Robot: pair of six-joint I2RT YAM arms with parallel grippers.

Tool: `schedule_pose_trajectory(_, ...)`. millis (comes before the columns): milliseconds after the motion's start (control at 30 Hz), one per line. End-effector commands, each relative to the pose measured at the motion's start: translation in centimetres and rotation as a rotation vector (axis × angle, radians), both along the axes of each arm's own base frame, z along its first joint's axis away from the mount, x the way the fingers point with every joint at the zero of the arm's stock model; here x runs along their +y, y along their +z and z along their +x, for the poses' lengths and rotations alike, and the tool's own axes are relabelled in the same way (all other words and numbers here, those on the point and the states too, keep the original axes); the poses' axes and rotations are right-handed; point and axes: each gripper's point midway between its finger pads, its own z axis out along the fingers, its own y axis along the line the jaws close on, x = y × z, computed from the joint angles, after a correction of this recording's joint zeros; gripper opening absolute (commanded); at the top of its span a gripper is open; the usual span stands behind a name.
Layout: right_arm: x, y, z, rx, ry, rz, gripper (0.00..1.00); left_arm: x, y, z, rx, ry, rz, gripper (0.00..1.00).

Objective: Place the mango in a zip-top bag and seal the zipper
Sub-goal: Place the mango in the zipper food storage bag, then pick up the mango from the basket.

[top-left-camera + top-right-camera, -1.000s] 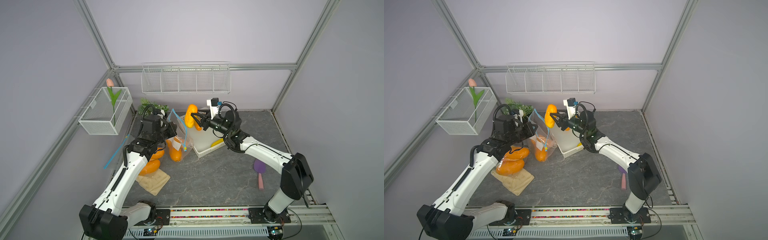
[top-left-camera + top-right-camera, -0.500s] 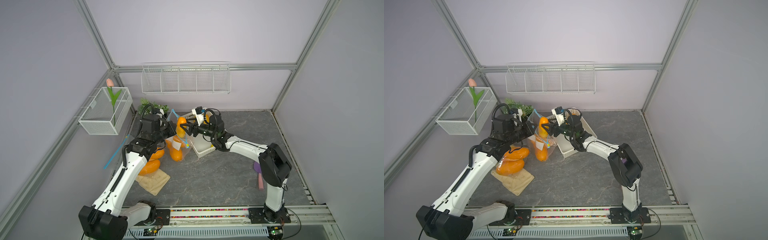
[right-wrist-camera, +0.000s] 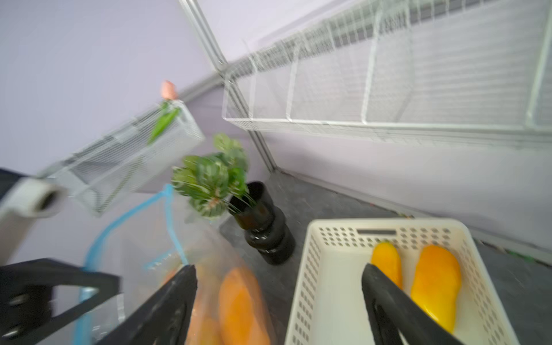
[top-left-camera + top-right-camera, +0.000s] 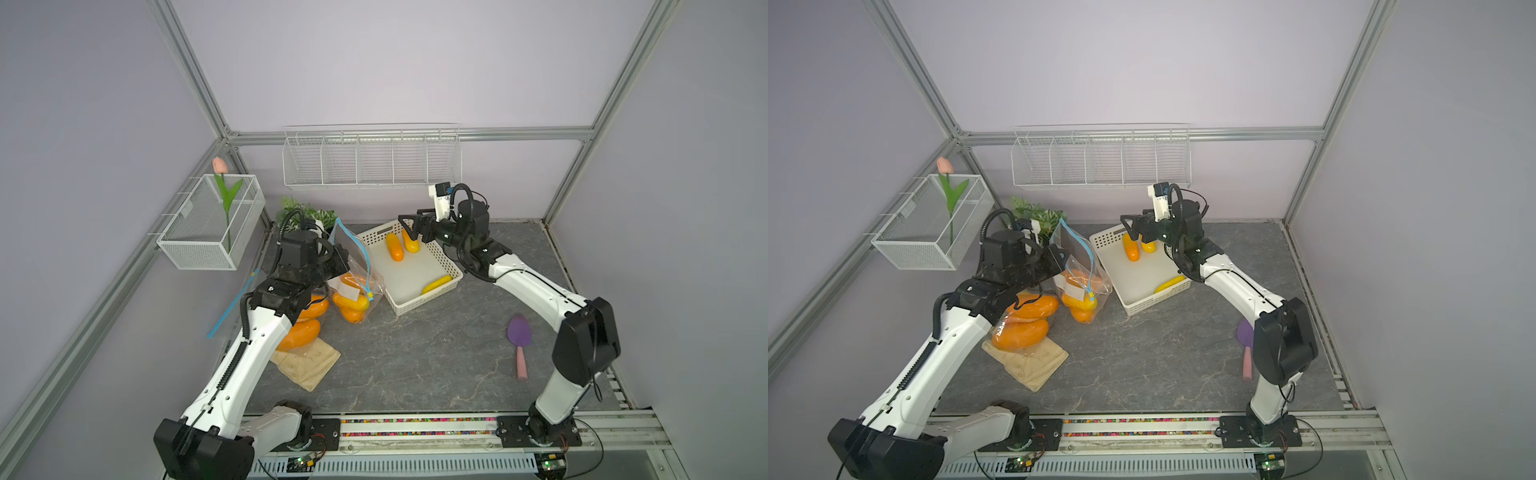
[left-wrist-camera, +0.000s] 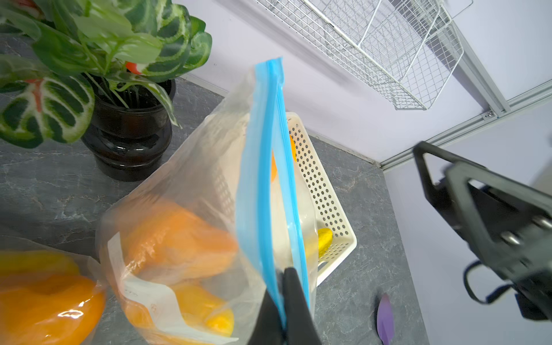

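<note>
The clear zip-top bag [image 4: 355, 270] [image 4: 1077, 266] stands upright left of the basket with its blue zipper [image 5: 264, 179] gaping. My left gripper [image 4: 338, 254] [image 5: 280, 286] is shut on one zipper edge and holds the mouth up. Inside the bag lie an orange mango [image 5: 179, 236] and a yellower one [image 5: 215, 316]. My right gripper [image 4: 409, 227] [image 3: 277, 270] hangs open and empty above the far end of the white basket [image 4: 415, 307], apart from the bag.
Two more mangoes [image 4: 394, 247] and a slim yellow fruit lie in the basket. A second bag of mangoes [image 4: 303, 332] rests on a beige cloth [image 4: 309, 363] under my left arm. A potted plant [image 4: 309, 214] stands behind the bag; a purple trowel [image 4: 518, 334] lies right.
My right gripper brought a mango to the bag's mouth, let it drop inside, opened wide and drew back to the right over the basket. The left gripper kept its hold.
</note>
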Motion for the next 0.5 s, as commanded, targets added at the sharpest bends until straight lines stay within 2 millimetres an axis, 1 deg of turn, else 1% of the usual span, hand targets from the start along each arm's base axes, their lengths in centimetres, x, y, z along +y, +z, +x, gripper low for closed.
schedule_pose_trajectory(0,0.0,-12.4,0.5,0.369,-0.042,-0.229,0.89,0.8,1.2,-0.3,-0.029,0.020,0.018,0.00)
schedule_pose_trajectory(100,1.0,-15.4,2.5,0.395,-0.042,-0.274,0.89,0.9,1.3,-0.4,-0.029,0.021,0.028,0.00)
schedule_pose_trajectory(167,1.3,-16.3,4.2,0.339,-0.073,-0.285,0.88,1.1,1.3,-0.4,-0.029,0.025,0.035,0.00)
schedule_pose_trajectory(233,1.6,-17.0,5.4,0.320,-0.092,-0.278,0.88,1.2,1.2,-0.5,-0.026,0.028,0.041,0.00)
schedule_pose_trajectory(267,1.9,-17.4,5.8,0.311,-0.090,-0.291,0.88,1.3,1.2,-0.6,-0.026,0.027,0.049,0.00)
schedule_pose_trajectory(333,2.4,-18.7,6.6,0.317,-0.088,-0.337,0.88,1.6,1.1,-0.6,-0.022,0.036,0.062,0.00)
schedule_pose_trajectory(400,3.2,-20.1,6.9,0.327,-0.058,-0.385,0.88,1.8,0.9,-0.7,-0.019,0.045,0.075,0.00)
schedule_pose_trajectory(467,3.5,-21.6,7.2,0.342,-0.059,-0.444,0.88,2.0,0.6,-0.7,-0.016,0.049,0.085,0.00)
